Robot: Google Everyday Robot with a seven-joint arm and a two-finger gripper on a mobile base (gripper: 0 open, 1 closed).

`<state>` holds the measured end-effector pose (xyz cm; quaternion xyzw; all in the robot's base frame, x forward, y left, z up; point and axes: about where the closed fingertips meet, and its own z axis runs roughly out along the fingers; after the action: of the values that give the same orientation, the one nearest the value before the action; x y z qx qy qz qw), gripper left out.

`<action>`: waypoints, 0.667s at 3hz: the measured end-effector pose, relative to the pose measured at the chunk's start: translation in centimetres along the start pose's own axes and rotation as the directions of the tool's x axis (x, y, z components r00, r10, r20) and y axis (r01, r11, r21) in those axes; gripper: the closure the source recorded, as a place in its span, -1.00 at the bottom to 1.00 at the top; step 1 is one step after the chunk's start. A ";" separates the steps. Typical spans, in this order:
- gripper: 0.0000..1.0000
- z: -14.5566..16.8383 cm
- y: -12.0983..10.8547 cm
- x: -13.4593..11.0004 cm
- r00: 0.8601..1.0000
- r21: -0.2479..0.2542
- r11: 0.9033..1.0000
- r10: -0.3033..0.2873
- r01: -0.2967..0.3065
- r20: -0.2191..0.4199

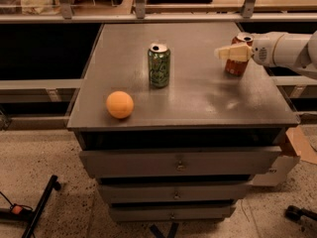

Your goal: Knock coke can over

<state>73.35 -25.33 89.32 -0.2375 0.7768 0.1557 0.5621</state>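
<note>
The red coke can stands upright near the right edge of the grey cabinet top, partly hidden behind my gripper. My gripper comes in from the right on a white arm, its pale fingertips pointing left, level with the can's upper half and in front of it. Whether it touches the can I cannot tell.
A green can stands upright near the middle of the top. An orange ball lies near the front left edge. Drawers sit below the top. A shelf rail runs behind. A cardboard piece is on the floor at the right.
</note>
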 end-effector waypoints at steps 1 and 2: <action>-0.16 0.0 0.5 0.5 0.999 -0.022 1.000 -0.009 0.009 0.036; 0.28 0.0 1.5 0.5 0.998 -0.053 0.998 -0.027 0.030 0.063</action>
<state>72.36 -24.15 88.77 -0.2587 0.7510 0.1759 0.5815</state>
